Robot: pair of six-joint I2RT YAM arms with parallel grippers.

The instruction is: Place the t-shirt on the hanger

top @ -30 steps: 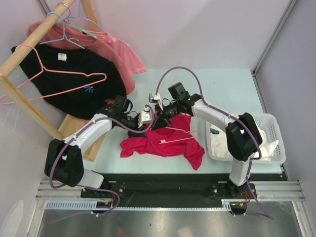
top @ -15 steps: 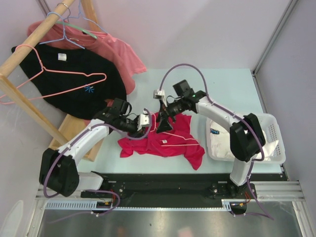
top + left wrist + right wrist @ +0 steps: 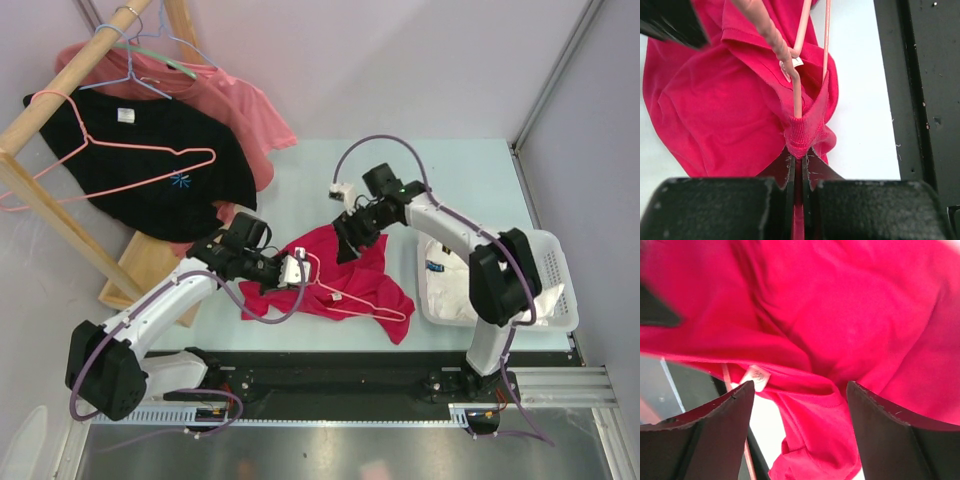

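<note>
R gripper (image 3: 800, 390) has let go, wide above t-shirt (image 3: 365, 270); L gripper (image 3: 799, 162) pinches collar at hanger (image 3: 797, 97).

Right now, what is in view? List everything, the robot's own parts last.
t-shirt: one, crimson red, crumpled on the table between the arms
hanger: one, pink wire, on the t-shirt, running into its collar
black t-shirt: one, black, on the rack, far left
salmon t-shirt: one, salmon pink, on the rack behind the black one
rack hangers: four; one pink, two blue, one green; on the rack
rack: one, bare wood, far left
basket: one, white, right side of table
table: one, pale blue-green
left hand: black, shut on the t-shirt's collar
right hand: black, open above the t-shirt
</note>
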